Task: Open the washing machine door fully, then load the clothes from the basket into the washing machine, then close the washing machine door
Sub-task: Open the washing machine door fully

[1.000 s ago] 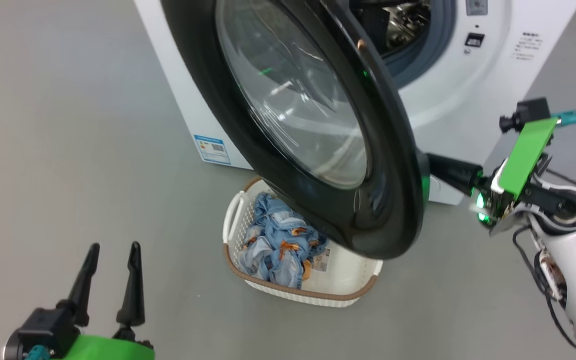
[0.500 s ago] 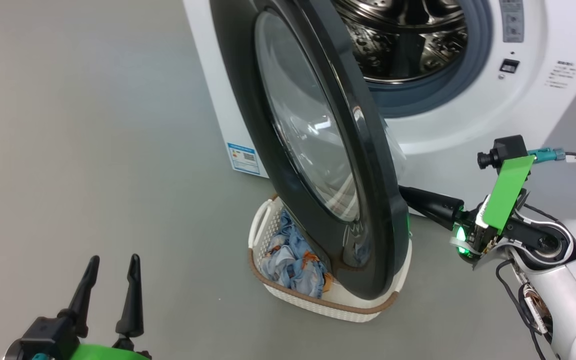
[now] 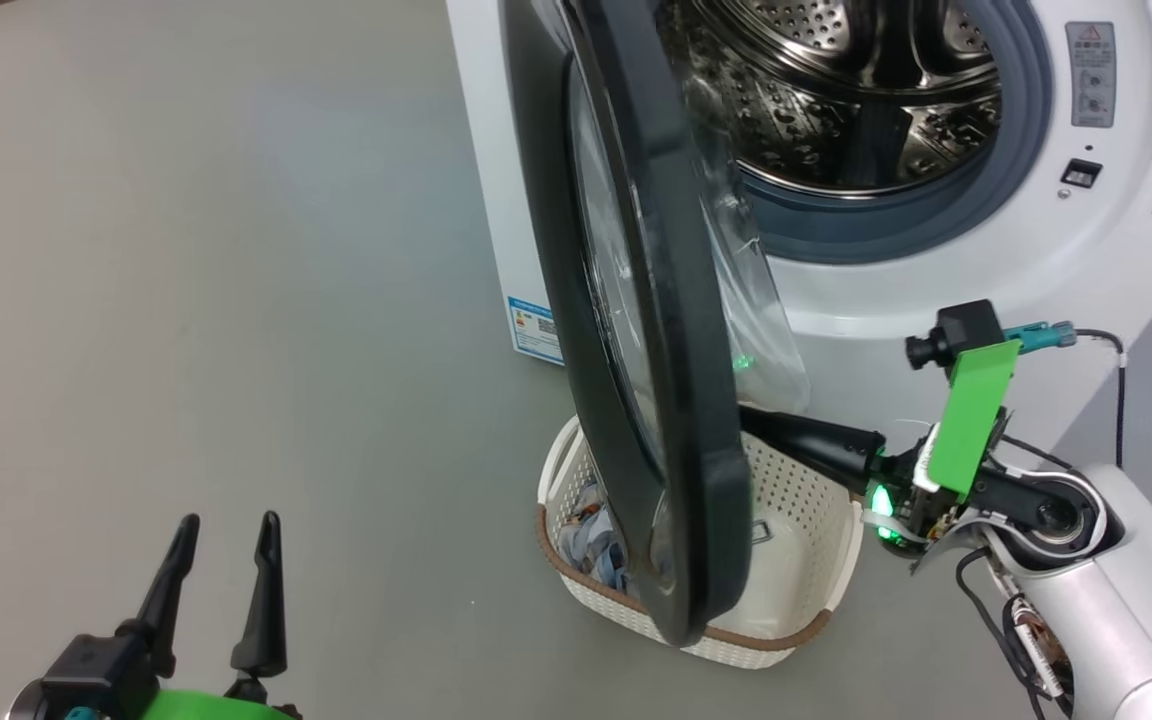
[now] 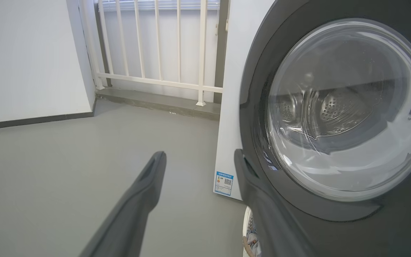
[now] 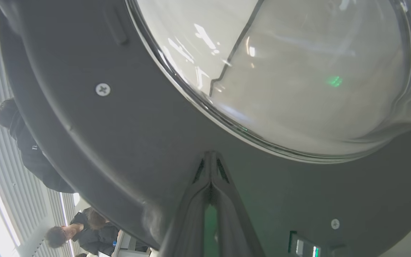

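Note:
The washing machine [image 3: 946, 290] stands with its steel drum [image 3: 836, 100] exposed. The washing machine door [image 3: 681, 400] stands out from the front, its black rim nearly edge-on in the head view. My right gripper [image 3: 750, 418] is shut, its joined tips [image 5: 211, 156] against the door's inner rim [image 5: 137, 135], just below the glass bowl [image 5: 298, 71]. On the floor under the door sits the basket [image 3: 801, 500], the blue clothes [image 3: 588, 535] mostly hidden behind the rim. My left gripper [image 3: 226, 535] hangs open and empty at the lower left, its fingers [image 4: 153, 171] pointing ahead over the floor, left of the door's outer glass [image 4: 344, 107].
Grey floor spreads out left of the machine. A blue sticker [image 4: 224, 182] marks its white side. A white railing [image 4: 155, 53] and a wall close off the far end. Two people [image 5: 73, 230] are in the background of the right wrist view.
The door has swung further open, from facing the head camera to almost edge-on, with my shut right gripper following its inner side. The head view has shifted. My left gripper has moved a little.

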Robot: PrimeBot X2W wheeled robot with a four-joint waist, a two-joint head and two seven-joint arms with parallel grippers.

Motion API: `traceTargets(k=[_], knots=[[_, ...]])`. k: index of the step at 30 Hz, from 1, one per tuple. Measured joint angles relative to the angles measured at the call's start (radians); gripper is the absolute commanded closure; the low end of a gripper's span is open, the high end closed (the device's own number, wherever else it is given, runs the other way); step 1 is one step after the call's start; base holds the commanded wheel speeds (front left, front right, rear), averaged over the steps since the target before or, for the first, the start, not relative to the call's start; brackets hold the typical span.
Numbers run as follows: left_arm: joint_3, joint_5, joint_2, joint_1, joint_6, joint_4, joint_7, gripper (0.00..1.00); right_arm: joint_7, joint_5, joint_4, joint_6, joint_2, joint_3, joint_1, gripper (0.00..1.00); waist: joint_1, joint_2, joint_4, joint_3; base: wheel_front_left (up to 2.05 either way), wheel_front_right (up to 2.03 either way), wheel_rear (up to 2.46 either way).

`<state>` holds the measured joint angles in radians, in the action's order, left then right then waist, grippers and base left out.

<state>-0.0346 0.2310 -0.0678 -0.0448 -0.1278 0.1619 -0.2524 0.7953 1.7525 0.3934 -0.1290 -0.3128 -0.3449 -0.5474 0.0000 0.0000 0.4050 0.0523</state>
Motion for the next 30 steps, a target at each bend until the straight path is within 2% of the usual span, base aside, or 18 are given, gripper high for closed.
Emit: traceTargets(k=[16, 30], knots=[[0.000, 0.000, -0.001, 0.000, 0.000, 0.002, 0.000, 0.00, 0.013, -0.012, -0.012, 0.000, 0.027, -0.028, 0.016, 1.00, 0.0000, 0.0000, 0.019, -0.010, 0.00, 0.00, 0.00], [0.002, -0.002, 0.000, 0.002, 0.000, 0.002, 0.000, 0.00, 0.004, -0.026, -0.024, 0.000, 0.030, -0.024, 0.016, 0.98, 0.0000, 0.0000, -0.010, -0.020, 0.00, 0.00, 0.00]])
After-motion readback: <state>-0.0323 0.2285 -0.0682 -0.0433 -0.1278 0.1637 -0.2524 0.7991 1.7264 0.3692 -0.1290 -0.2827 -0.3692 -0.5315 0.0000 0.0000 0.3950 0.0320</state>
